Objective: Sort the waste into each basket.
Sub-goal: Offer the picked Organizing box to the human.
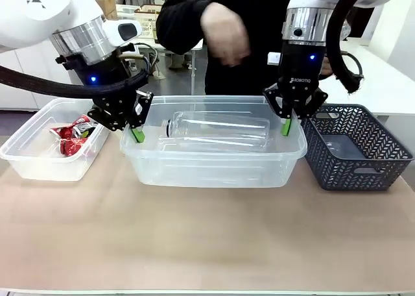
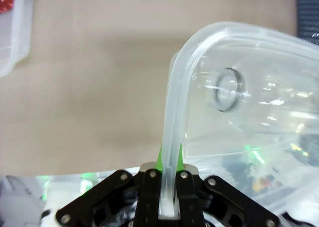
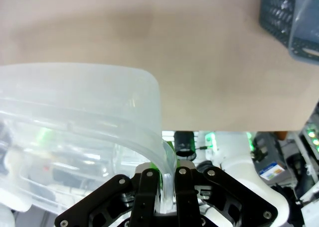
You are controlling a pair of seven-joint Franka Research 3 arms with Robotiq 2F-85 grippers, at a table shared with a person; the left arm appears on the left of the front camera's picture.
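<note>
Containers. The large clear tub [image 1: 214, 169] is held up over the centre of the table. One clear plastic bottle [image 1: 217, 130] lies on its side inside it, neck toward the robot's left. A smaller clear tub [image 1: 39, 163] sits just beside it on the left and holds shiny red, white and black packets [image 1: 74, 137], bunched at its right end. A dark blue-grey lattice basket [image 1: 363, 172] stands just beside the large tub on the right. Something clear lies inside it, but its kind cannot be made out.

Surface and room. The tabletop [image 1: 207, 237] is plain tan, and the area in front of the three containers is bare. A person in dark clothing stands at the far side, with one hand [image 1: 224, 33] raised above the large tub and blurred.

Arms. Both arms point straight down at the large tub's short ends. The left gripper [image 1: 137, 135] is pressed onto the left rim, with the lip sandwiched between its green pads. The right gripper [image 1: 286, 128] pinches the right rim in the same manner.
</note>
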